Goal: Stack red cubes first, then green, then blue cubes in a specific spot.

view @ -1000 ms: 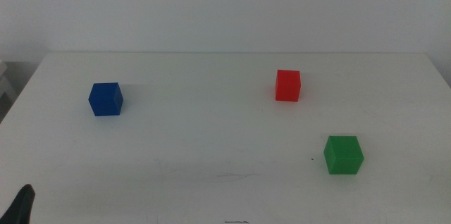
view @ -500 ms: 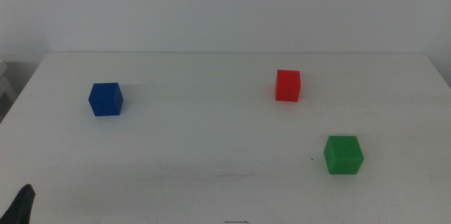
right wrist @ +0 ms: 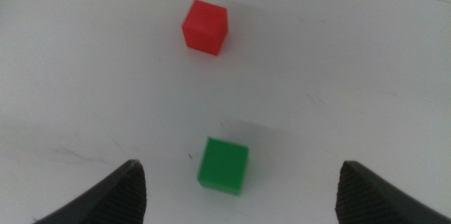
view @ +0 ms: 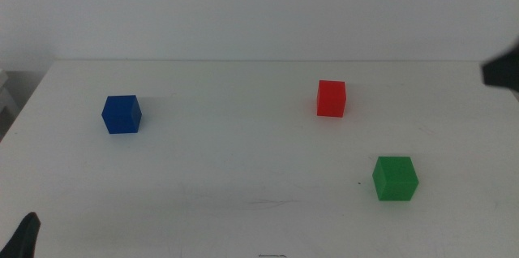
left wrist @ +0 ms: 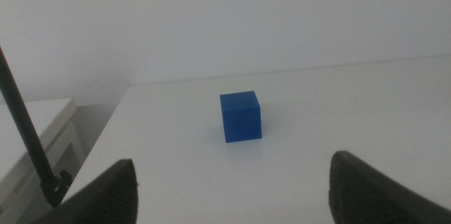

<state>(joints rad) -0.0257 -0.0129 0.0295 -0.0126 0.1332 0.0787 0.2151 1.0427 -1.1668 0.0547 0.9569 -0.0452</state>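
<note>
In the middle view the red cube (view: 331, 98) sits right of centre towards the back. The green cube (view: 395, 178) sits nearer the front right, and the blue cube (view: 122, 114) is at the left. All three stand apart on the white table (view: 243, 152). My left gripper (view: 24, 238) waits at the front left corner. It is open and empty in the left wrist view (left wrist: 232, 175), facing the blue cube (left wrist: 240, 116). My right gripper (right wrist: 241, 176) is open and empty, high above the green cube (right wrist: 223, 165), with the red cube (right wrist: 205, 26) beyond. A dark part of the right arm (view: 504, 71) shows at the right edge.
The table ends at a white wall at the back. Off its left edge stand a low white cabinet (left wrist: 42, 129) and a thin black rod (left wrist: 25, 129).
A dark part of the right arm has come into the middle view at the right edge. The cubes and the left gripper have not moved.
</note>
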